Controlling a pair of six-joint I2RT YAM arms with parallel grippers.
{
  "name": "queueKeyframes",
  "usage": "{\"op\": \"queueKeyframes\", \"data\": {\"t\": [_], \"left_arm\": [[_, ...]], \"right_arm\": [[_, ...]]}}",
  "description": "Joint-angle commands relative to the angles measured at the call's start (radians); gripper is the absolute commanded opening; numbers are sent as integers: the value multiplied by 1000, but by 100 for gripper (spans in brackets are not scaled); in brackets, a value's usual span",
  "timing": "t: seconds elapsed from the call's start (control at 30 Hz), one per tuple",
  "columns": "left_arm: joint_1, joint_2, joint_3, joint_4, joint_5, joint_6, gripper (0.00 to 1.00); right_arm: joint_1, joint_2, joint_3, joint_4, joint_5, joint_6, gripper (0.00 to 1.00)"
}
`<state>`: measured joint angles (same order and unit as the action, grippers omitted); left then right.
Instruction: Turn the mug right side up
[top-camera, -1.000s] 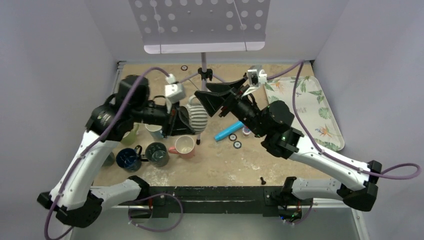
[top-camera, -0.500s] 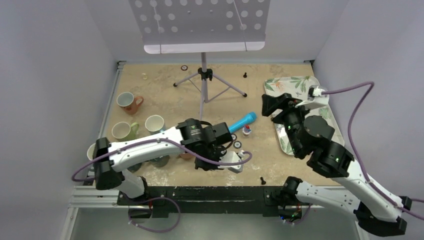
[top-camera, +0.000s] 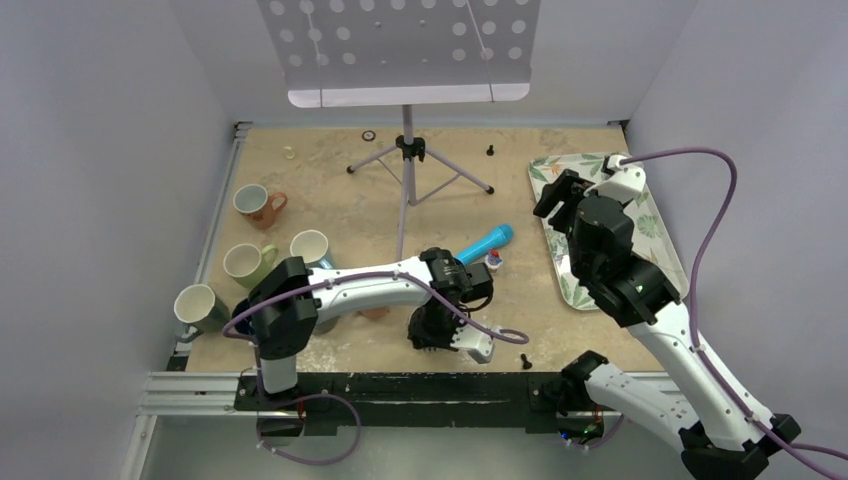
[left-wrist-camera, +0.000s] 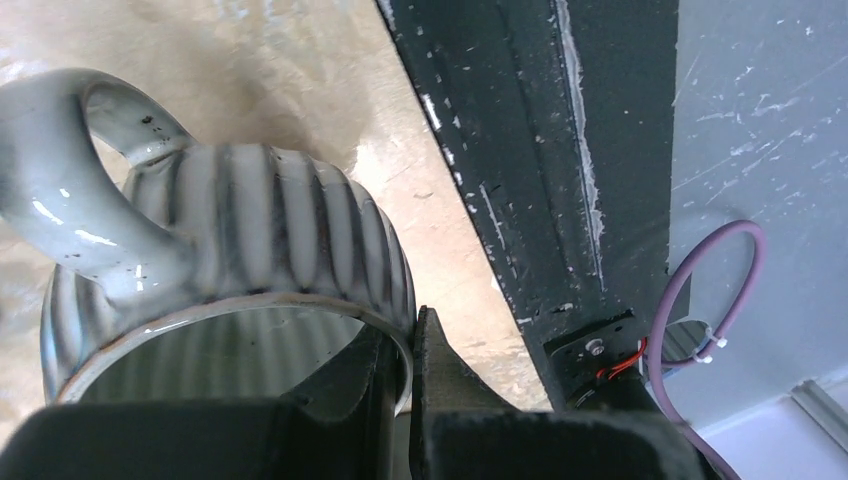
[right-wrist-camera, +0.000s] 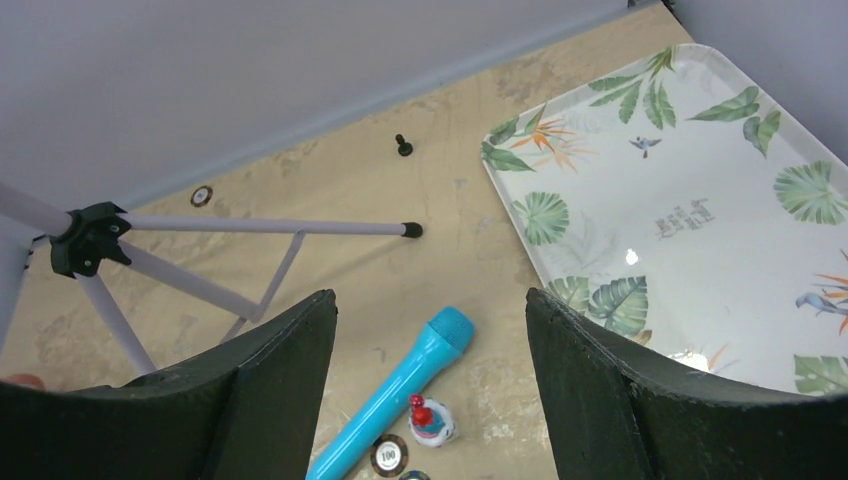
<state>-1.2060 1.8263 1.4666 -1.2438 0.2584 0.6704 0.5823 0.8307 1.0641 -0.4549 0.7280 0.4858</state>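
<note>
The mug (left-wrist-camera: 220, 260) is grey-white and ribbed, and it fills the left wrist view with its open mouth facing the camera and its handle at the upper left. My left gripper (left-wrist-camera: 405, 335) is shut on its rim, one finger inside and one outside. In the top view the left gripper (top-camera: 432, 325) is low near the table's front edge, and the wrist hides the mug. My right gripper (top-camera: 555, 195) hangs open and holds nothing, high beside the tray, its fingertips (right-wrist-camera: 300, 330) wide apart over the tabletop.
A blue microphone (top-camera: 484, 243) lies mid-table with a small toy figure (right-wrist-camera: 430, 420) and poker chips beside it. A leaf-print tray (top-camera: 640, 230) sits at the right. The music stand's tripod (top-camera: 407, 150) is at the back. Several mugs (top-camera: 247, 263) stand at the left. The black front rail (left-wrist-camera: 560, 150) is close by the held mug.
My left arm has come down from high over the middle of the table to low near the front edge with the mug in its grip. The right arm has drawn back toward the tray and opened wider.
</note>
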Motion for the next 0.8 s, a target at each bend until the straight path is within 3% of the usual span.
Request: {"op": "queueKeyframes", "data": {"t": [0.0, 0.2, 0.37, 0.5, 0.6, 0.77], "left_arm": [[0, 28, -11, -6, 107, 90, 0], [0, 73, 40, -24, 71, 90, 13], [0, 86, 62, -45, 72, 100, 44], [0, 54, 51, -33, 32, 89, 59], [5, -37, 87, -41, -48, 59, 70], [58, -291, 190, 23, -158, -56, 72]], "right_arm": [[-5, -11, -13, 60, -24, -30, 73], [-20, 9, -18, 80, -36, -49, 73], [-25, 4, -17, 84, -41, -63, 73], [-32, 0, -20, 86, -36, -73, 74], [-54, 17, -27, 97, -26, -91, 74], [-148, 56, -34, 121, -31, -50, 75]]}}
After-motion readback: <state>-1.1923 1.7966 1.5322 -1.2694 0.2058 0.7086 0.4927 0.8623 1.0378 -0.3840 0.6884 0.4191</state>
